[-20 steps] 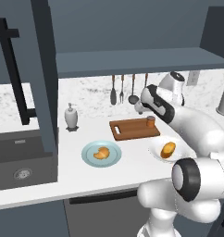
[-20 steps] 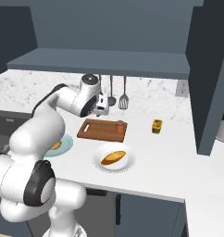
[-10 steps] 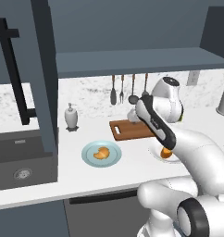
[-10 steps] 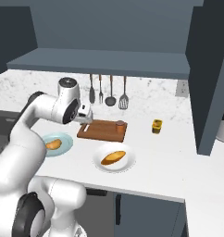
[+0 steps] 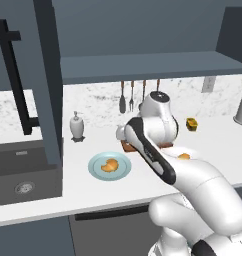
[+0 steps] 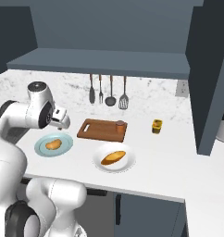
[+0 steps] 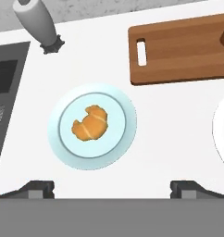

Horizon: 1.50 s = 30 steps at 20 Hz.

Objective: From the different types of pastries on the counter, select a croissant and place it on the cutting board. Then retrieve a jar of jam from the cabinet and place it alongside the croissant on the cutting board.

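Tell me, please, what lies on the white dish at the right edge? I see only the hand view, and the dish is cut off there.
Observer: A long golden bun lies on that dish. It is not a croissant.
Operator: Is the pincer touching the croissant?
Observer: No. From the right base view, the pincer hangs above the blue plate, apart from the croissant.
Operator: What is the brown thing at the board's corner?
Observer: A small brown cylinder, standing upright on the board near its far right corner.
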Motion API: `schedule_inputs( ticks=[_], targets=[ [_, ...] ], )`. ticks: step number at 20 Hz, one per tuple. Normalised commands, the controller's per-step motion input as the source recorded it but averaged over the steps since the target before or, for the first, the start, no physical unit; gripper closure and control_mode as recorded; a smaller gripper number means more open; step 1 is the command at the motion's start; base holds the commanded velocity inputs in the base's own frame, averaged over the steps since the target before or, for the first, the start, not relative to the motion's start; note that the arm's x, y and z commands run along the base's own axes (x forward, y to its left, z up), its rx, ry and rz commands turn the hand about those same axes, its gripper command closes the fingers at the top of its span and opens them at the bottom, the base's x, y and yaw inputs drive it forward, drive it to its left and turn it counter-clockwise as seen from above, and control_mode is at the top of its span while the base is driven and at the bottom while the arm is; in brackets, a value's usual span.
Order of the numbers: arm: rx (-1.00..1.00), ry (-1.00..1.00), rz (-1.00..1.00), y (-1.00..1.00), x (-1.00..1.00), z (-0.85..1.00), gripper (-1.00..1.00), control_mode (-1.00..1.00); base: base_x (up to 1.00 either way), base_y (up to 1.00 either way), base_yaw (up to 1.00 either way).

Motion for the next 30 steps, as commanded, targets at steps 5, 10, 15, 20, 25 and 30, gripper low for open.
schedule_inputs(
  ticks=[5,10,15,20,25,30],
  targets=[
    [0.0,0.1,-0.06,0.33,-0.04,0.0,-1.0,-1.0,0.0,0.0,0.0],
    [0.0,0.17,-0.05,0.18,0.14,-0.02,-1.0,-1.0,0.0,0.0,0.0],
    [0.0,0.1,-0.05,0.27,0.0,-0.11,-1.0,-1.0,0.0,0.0,0.0],
    [0.0,0.04,-0.03,0.06,0.13,-0.29,-1.0,-1.0,0.0,0.0,0.0],
    [0.0,0.0,-0.04,0.0,0.4,-0.19,-1.0,-1.0,0.0,0.0,0.0],
    [0.01,0.0,-0.03,0.0,0.41,0.0,-1.0,-1.0,0.0,0.0,0.0]
  ],
)
